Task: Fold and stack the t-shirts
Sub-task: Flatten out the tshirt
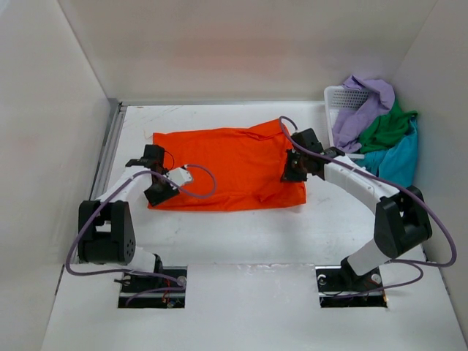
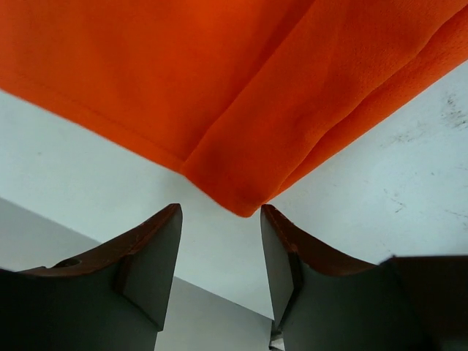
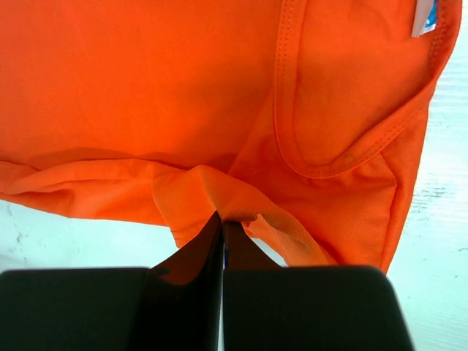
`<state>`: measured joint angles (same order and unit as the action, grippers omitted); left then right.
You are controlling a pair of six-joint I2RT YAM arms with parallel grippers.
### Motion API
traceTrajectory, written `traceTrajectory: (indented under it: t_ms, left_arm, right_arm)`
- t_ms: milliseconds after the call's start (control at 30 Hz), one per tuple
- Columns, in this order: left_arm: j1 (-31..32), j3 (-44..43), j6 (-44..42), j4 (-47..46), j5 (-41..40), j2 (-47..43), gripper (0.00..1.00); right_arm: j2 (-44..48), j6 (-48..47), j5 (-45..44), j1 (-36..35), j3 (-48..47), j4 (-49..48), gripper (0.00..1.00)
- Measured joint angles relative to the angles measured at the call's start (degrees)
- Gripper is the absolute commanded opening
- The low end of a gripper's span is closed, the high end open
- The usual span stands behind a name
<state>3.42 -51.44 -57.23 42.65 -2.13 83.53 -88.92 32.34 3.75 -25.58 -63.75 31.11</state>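
Item one: bright orange cloth t-shirt (image 1: 227,164) (image 2: 219,88) (image 3: 146,88), spread mostly flat in the middle of the white table (image 1: 241,234), long side running left to right, right side rumpled. Ribbed neckline and white label show in the right wrist view, toward the upper right.

Item two: left gripper (image 1: 155,174) (image 2: 220,210), at the near-left corner of the orange t-shirt. Jaws stand apart with nothing between them; the folded corner of cloth lies just ahead of the gap, on the table.

Item three: right gripper (image 1: 296,170) (image 3: 221,217), at the right side of the orange t-shirt. Fingers pressed together, pinching a small raised fold of the orange cloth at its edge.

Item four: white plastic mesh basket (image 1: 338,99), far-right corner of the table, well apart from the orange t-shirt.

Item five: pale lavender cloth t-shirt (image 1: 365,95), crumpled, draped over the basket top.

Item six: dark green cloth t-shirt (image 1: 387,124), crumpled, beneath and right of the lavender one.

Item seven: teal blue cloth t-shirt (image 1: 398,157), crumpled, hanging lowest at the basket's near right side, touching the green one.
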Motion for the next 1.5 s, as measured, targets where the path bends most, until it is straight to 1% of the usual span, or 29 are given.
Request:
traceTrajectory:
  t_ms: [200,333,400,533,567,667,800,1000,1100,1200,1300,1367,1433,1500]
  left_arm:
    - [1.36,0.04,-0.81,0.61,-0.68,1.33,0.45]
    - [1.73,0.04,-0.87,0.59,-0.87,2.38,0.34]
    - [1.40,0.04,-0.87,0.57,-0.96,3.85,0.31]
    - [0.70,0.04,-0.81,0.59,-1.27,6.36,0.11]
    - [0.57,0.04,-0.76,0.59,-1.27,6.60,0.08]
    - [0.07,-0.02,-0.35,0.63,-1.27,6.58,0.05]
    - [-0.87,-0.09,0.35,1.14,-1.09,4.33,0.04]
    - [-1.55,-0.74,1.73,3.96,-0.02,-5.90,0.04]
    - [-1.79,-0.85,2.89,5.68,0.92,-7.98,0.04]
    - [-2.45,-1.18,4.04,7.34,2.32,-8.04,0.04]
    - [-3.54,-3.69,5.16,8.31,4.26,-6.95,0.06]
    - [-4.72,-6.64,6.16,8.26,5.79,-4.39,0.06]
    - [-6.27,-10.47,7.65,7.19,7.52,0.07,0.06]
    - [-6.95,-12.00,8.63,6.78,8.50,2.78,0.06]
  right_arm:
    - [0.00,-0.02,0.90,0.22,0.66,-0.76,0.00]
    - [-0.02,-0.02,1.49,0.50,0.92,-1.25,0.00]
    - [-0.02,-0.02,1.66,0.50,0.92,-1.55,0.00]
    - [-0.02,-0.02,2.10,0.57,0.94,-1.64,0.00]
    - [-0.02,-0.02,2.19,0.68,0.96,-1.66,0.00]
    - [0.24,0.00,2.25,0.90,1.86,-1.90,0.00]
    - [1.90,0.04,2.10,0.87,4.22,-1.62,0.00]
    - [9.16,0.87,1.20,0.87,8.61,-0.72,0.00]
    - [12.35,1.18,0.98,0.87,9.51,0.20,0.00]
    - [14.51,1.53,0.76,0.87,9.94,1.11,0.00]
    - [14.08,1.27,0.76,1.75,9.42,1.53,0.00]
    - [11.91,0.70,0.55,3.23,7.65,1.40,0.00]
    - [8.22,0.07,0.44,4.87,4.46,0.39,0.00]
    - [4.48,-0.52,0.33,5.99,1.44,-0.94,0.00]
